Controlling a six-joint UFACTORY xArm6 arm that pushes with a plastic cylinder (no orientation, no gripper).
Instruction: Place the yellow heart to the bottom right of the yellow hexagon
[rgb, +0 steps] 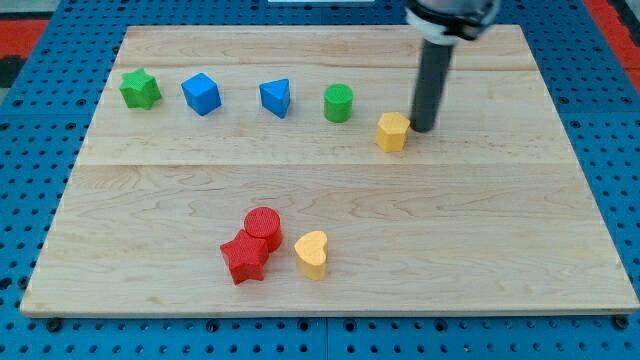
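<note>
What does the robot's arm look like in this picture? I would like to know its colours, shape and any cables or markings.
Only the arm's end shows, at the view's top. A light grey, rounded mount with dark parts is cut off by the frame; from it a straight, dark grey, smooth cylindrical rod descends to my tip, just right of the yellow hexagon. No cables, labels or markings are visible.

no txt, labels, nos. legible

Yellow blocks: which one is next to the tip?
The yellow hexagon, at the view's upper right; my tip stands just at its right side. The yellow heart lies far off near the view's bottom, beside the red blocks.
</note>
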